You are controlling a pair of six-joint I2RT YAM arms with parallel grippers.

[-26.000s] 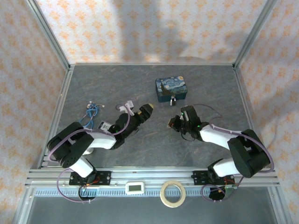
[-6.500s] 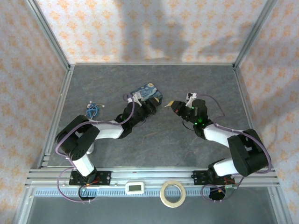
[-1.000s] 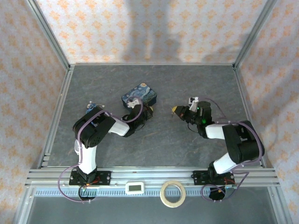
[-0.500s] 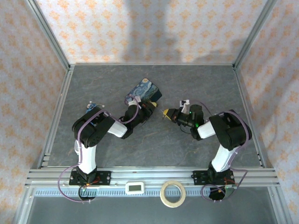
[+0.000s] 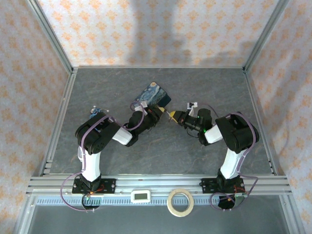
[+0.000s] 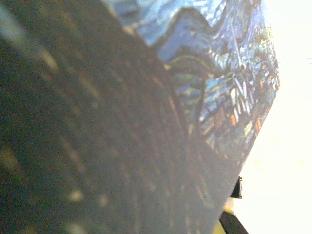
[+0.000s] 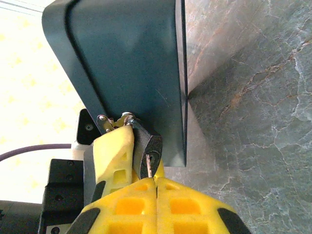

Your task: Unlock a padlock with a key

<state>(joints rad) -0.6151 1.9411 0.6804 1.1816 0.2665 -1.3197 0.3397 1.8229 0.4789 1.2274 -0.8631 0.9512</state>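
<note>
1. Here, the right gripper (image 7: 155, 179) is clenched. Its two yellow, ribbed fingertips meet flat and pinch the key (image 7: 147, 165), a thin silvery blade that sticks out from between them.
2. The key's tip lies at the end face of the padlock (image 7: 146, 144), just beside the round keyhole. I cannot tell whether it has gone in.
3. The padlock is small, with a dark, round-cornered body. Bright metal at its top meets a little clasp on the tin (image 7: 122, 73).
4. The left gripper (image 5: 157, 111) is clamped on the padlock, and one of its yellow fingers (image 7: 116, 151) presses along the lock's side.
5. The tin stands tilted, its smooth dark front turned to the right wrist camera. Its painted blue swirls (image 6: 219, 73) show blurred and very close in the left wrist view.
6. From above, the two grippers meet nose to nose near the middle of the table (image 5: 204, 87), a little toward its far edge. The tin lies just behind the left one. The table top is grey and veined like stone.
</note>
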